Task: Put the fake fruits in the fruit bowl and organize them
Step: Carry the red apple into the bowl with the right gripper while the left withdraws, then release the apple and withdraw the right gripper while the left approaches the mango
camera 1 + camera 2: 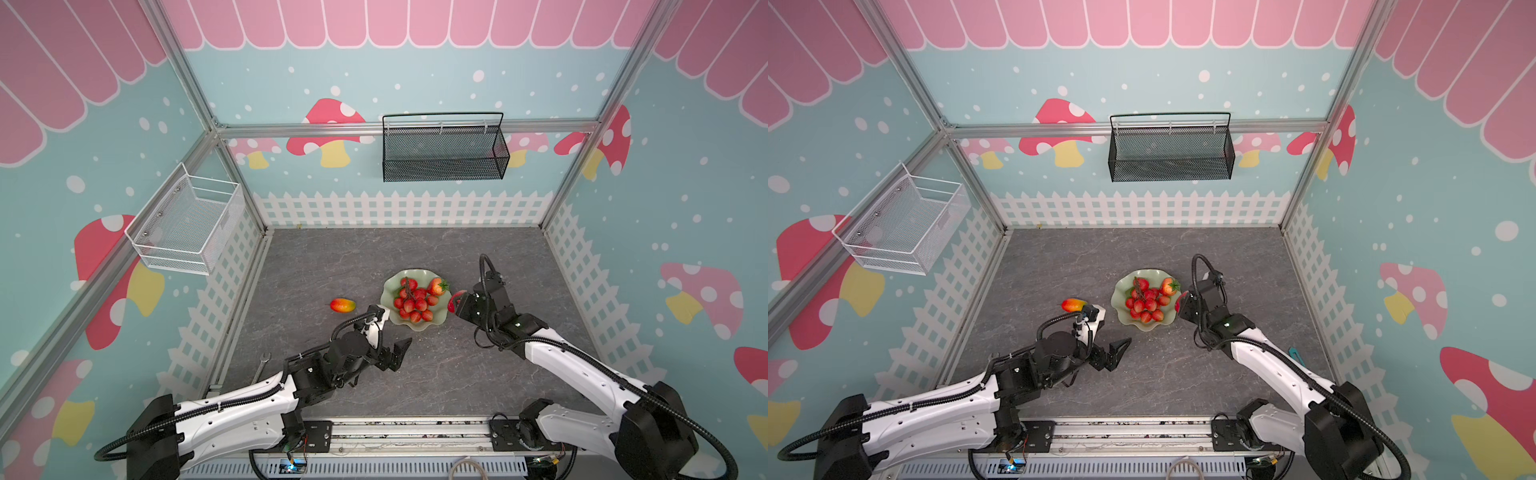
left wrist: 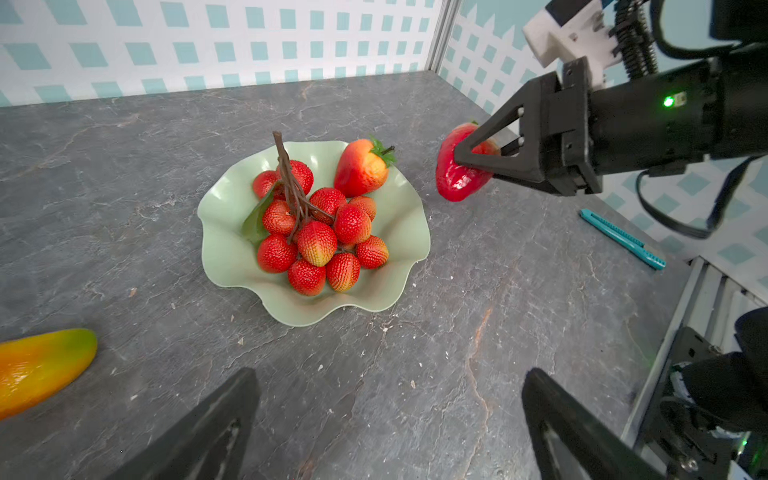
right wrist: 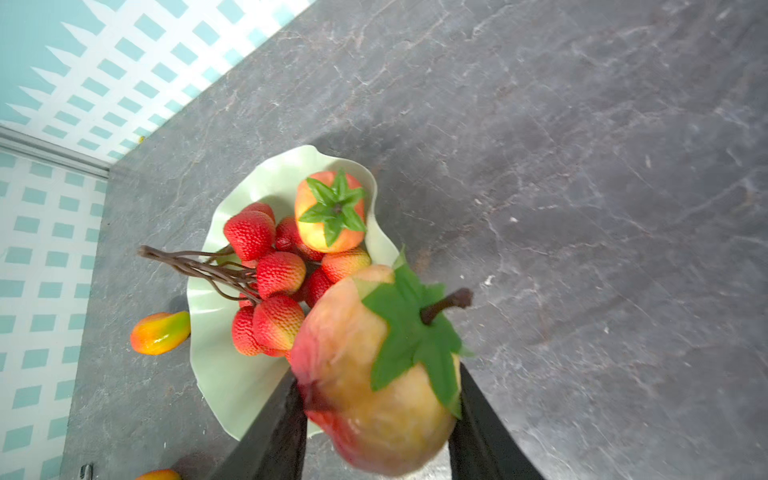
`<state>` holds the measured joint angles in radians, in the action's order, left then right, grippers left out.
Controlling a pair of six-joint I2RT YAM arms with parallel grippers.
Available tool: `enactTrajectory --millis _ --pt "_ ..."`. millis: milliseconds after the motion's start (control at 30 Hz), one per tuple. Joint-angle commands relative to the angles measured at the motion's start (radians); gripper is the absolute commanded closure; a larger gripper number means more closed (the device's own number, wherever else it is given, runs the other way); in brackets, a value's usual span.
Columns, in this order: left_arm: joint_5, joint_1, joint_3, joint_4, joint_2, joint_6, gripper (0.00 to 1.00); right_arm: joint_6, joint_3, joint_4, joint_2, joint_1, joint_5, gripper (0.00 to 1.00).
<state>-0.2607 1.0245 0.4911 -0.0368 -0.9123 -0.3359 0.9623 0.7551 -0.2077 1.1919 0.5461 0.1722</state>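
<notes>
1. In both top views the fruit bowl [image 1: 390, 296] [image 1: 1121, 296] sits mid-counter [image 1: 457, 374]. It holds one bunch of small red fruits [image 1: 413, 303] and the first strawberry [image 1: 436, 286]. One mango [image 1: 343, 305] lies on the counter left of the bowl, apart from it. The right gripper [image 1: 457, 303] is at the bowl's right rim, its jaws pinching the second strawberry [image 1: 454, 299]. The left gripper [image 1: 398, 353] hovers near the bowl's front edge, jaws spread. Two baskets hang on the walls: a black mesh basket [image 1: 444, 153] at the back and a white wire basket [image 1: 187, 224] on the left.
2. In the left wrist view, eleven small fruits show on the bunch's dark stem, with the first strawberry [image 2: 361, 168] touching them inside the rim. The second strawberry [image 2: 455, 183] is clamped just outside the rim. The left jaws stand wide apart. One teal cutter [image 2: 623, 239] lies by the side wall.
3. In the right wrist view, the second strawberry [image 3: 374, 395] fills the gap between two black fingers [image 3: 278, 424], leaf cap and stem showing. Past the bowl lies the mango [image 3: 160, 332]. An orange sliver, seemingly a second mango [image 3: 158, 474], shows at the frame edge.
</notes>
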Motion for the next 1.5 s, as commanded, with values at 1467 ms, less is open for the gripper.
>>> enactTrajectory --millis 1467 --pt "-0.290 -0.100 0.047 0.483 0.170 -0.281 0.02 -0.133 0.198 -0.025 0.225 0.132 0.095 0.24"
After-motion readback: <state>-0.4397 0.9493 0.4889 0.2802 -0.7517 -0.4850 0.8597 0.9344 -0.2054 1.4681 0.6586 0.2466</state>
